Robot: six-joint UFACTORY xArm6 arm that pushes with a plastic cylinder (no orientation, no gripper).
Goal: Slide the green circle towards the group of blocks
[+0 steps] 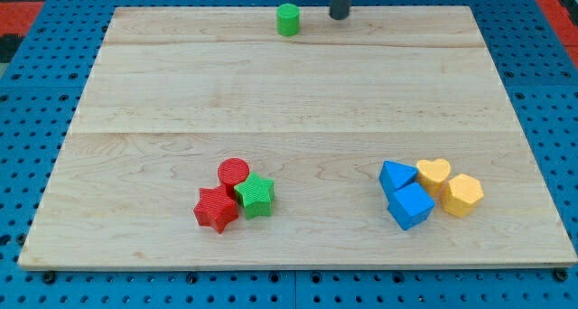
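Note:
The green circle (288,20) stands near the board's top edge, a little left of centre. My tip (340,16) is at the view's top, just right of the green circle and apart from it. A group of three blocks lies at the bottom centre-left: a red circle (234,173), a red star (216,209) and a green star (256,195), all touching. A second group lies at the bottom right: a blue triangle (396,176), a blue cube (411,206), a yellow heart (434,173) and a yellow hexagon (463,195).
The wooden board (289,101) rests on a blue pegboard surface (27,119). A red area shows at the view's top corners.

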